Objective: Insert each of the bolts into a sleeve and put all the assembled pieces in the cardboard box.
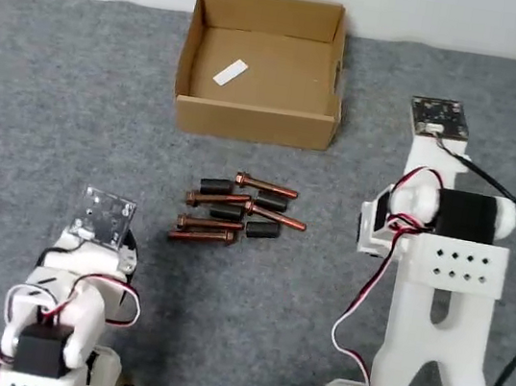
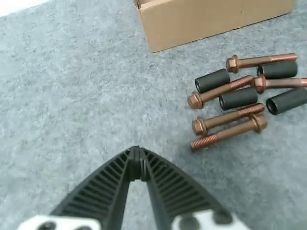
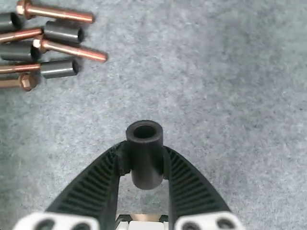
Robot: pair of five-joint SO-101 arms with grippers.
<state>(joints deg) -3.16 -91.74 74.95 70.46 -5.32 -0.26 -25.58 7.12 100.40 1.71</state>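
Bolts (image 1: 266, 187) and loose sleeves (image 1: 261, 229) lay heaped in front of the cardboard box (image 1: 254, 123) — none joined, none boxed. The right hand (image 3: 144, 152) was clamped on one sleeve (image 3: 144, 139); the left hand (image 2: 137, 155) was closed, empty.

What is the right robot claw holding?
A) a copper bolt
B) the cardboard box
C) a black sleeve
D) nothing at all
C: in the right wrist view the right gripper is shut on a black sleeve, held between its two fingers above the grey table.
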